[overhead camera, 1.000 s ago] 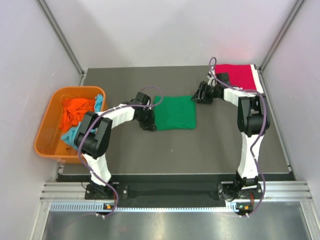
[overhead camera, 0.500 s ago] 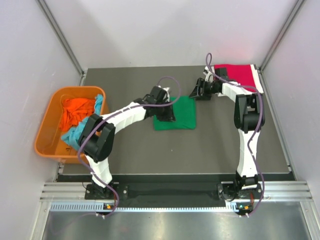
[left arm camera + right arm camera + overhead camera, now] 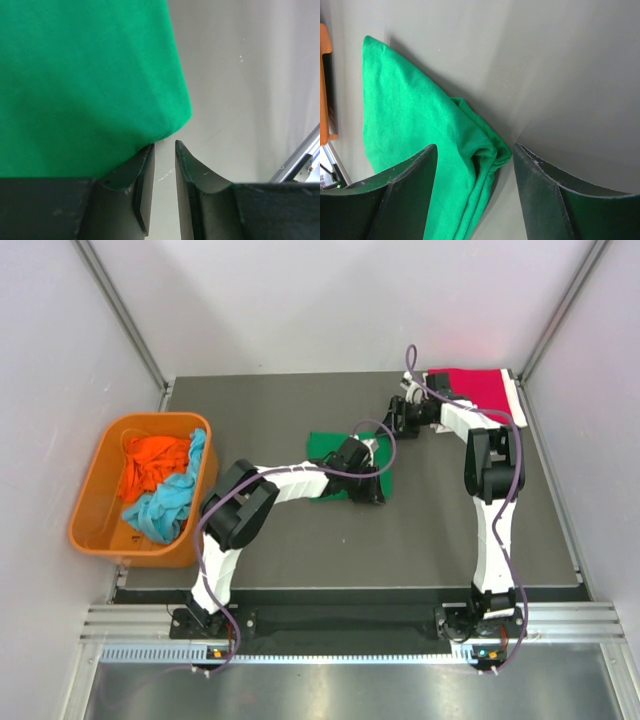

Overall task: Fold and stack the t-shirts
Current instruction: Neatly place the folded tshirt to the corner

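While the left gripper (image 3: 164,147) holds its fingers (image 3: 144,195) drawn almost together, with only a sliver of grey worktop (image 3: 240,75) showing between them and no cloth caught in the gap, the rounded corner of the folded green t-shirt (image 3: 85,65) touches the tip of the finger at the lower left of the wrist view. The right gripper (image 3: 475,147) has its fingers (image 3: 405,195) spread wide and released, hanging over the shirt's layered corner, which lies on the worktop between them at the lower centre of that frame. Seen from above, the green t-shirt sits at the centre of the frame, folded into a rough square. The left arm reaches across its lower edge from the lower left, the wrist covering the shirt's lower right part, and the right gripper hangs just beside the shirt's upper right corner. A crimson t-shirt (image 3: 478,390), folded flat, lies in the upper right corner of the worktop, well apart from the green one. An orange plastic tub (image 3: 92,485) stands at the worktop's left edge, at the left of the frame, with a crumpled orange t-shirt (image 3: 150,462) and a light blue t-shirt (image 3: 165,508) heaped inside.
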`<action>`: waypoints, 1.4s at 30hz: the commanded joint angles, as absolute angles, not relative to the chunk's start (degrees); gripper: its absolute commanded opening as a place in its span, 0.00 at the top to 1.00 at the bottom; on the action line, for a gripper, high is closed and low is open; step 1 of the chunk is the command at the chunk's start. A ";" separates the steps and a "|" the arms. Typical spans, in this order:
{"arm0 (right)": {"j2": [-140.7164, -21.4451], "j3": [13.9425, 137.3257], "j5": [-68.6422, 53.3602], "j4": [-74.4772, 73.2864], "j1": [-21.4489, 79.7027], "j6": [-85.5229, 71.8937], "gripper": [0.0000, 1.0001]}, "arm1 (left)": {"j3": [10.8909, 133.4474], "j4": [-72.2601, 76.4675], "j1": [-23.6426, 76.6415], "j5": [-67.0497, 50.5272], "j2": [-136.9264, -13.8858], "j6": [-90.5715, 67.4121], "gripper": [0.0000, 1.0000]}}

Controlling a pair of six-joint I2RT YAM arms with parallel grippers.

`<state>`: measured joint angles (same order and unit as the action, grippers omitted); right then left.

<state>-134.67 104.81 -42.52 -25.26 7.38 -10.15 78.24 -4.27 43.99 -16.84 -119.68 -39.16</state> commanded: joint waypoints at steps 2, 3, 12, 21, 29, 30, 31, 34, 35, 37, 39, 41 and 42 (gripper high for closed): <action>-137.72 104.94 -40.95 -30.32 8.17 -6.86 0.37 | 74.72 1.58 44.30 -15.38 -117.60 -40.17 0.71; -137.81 104.94 -41.31 -30.41 8.17 -6.68 0.37 | 74.27 1.58 44.30 -15.21 -116.99 -40.08 0.71; -139.21 106.69 -41.75 -33.57 8.09 -4.31 0.41 | 71.63 1.32 44.56 -14.24 -114.70 -40.61 0.73; -139.92 108.28 -41.04 -33.40 8.09 -4.83 0.62 | 70.66 -2.54 45.26 -14.07 -107.95 -40.61 0.73; -139.84 108.72 -42.10 -34.80 8.17 -3.78 0.90 | 72.86 -18.25 45.18 -10.38 -91.44 -35.16 0.69; -138.35 108.11 -42.01 -34.63 8.17 -3.52 0.95 | 72.69 -19.50 45.00 -9.15 -89.93 -33.85 0.69; -137.30 107.58 -41.40 -34.28 8.09 -3.60 0.99 | 71.90 -20.82 45.00 -5.31 -88.52 -33.40 0.68; -130.02 105.21 -38.86 -32.44 8.17 -3.61 1.00 | 69.53 -24.16 43.43 -1.51 -81.94 -31.21 0.68; -129.99 104.51 -37.46 -32.34 8.17 -3.43 1.00 | 68.65 -24.17 42.90 -0.71 -81.91 -31.20 0.67; -125.78 103.36 -31.48 -32.26 8.17 -2.90 1.00 | 66.46 -24.17 41.49 1.74 -78.50 -29.80 0.67; -122.45 103.10 -28.23 -33.04 8.09 -2.11 1.00 | 65.31 -23.73 40.70 3.86 -76.48 -28.14 0.66; -120.42 102.83 -24.36 -33.31 8.09 -1.41 1.00 | 64.69 -23.47 39.90 4.74 -75.68 -26.99 0.66; -118.50 102.66 -21.56 -33.40 8.09 -0.88 1.00 | 64.51 -23.55 39.64 5.53 -75.50 -25.94 0.66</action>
<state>-127.11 102.32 -30.72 -34.24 7.77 -3.90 65.71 -22.31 40.27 1.08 -76.73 -30.13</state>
